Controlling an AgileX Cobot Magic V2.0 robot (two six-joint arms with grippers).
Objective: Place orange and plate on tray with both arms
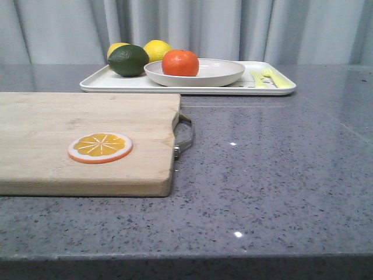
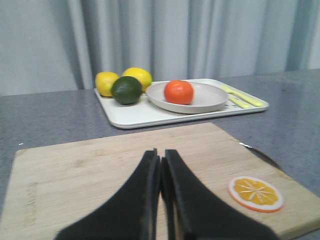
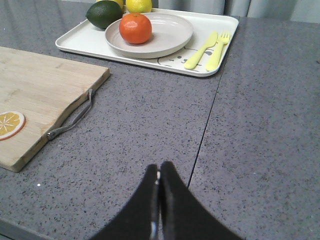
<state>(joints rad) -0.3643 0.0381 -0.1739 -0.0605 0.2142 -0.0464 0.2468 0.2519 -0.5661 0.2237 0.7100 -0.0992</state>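
The glossy orange (image 1: 180, 62) (image 2: 178, 92) (image 3: 135, 28) lies in the off-white plate (image 1: 221, 73) (image 2: 210, 97) (image 3: 172, 32). That plate rests on the white tray (image 1: 116, 81) (image 2: 140, 115) (image 3: 80, 40) at the back of the table. My left gripper (image 2: 160, 154) hangs shut and empty over the wooden cutting board, well short of the tray. Over bare grey tabletop, my right gripper (image 3: 159, 166) is shut with nothing in it, also far from the tray. Neither gripper shows in the front view.
A dark green lime (image 1: 128, 60) and two yellow lemons (image 1: 157, 49) sit on the tray's left end, a yellow fork and knife (image 1: 267, 77) on its right. The cutting board (image 1: 70, 140) with a metal handle (image 1: 184, 137) holds an orange slice (image 1: 99, 147).
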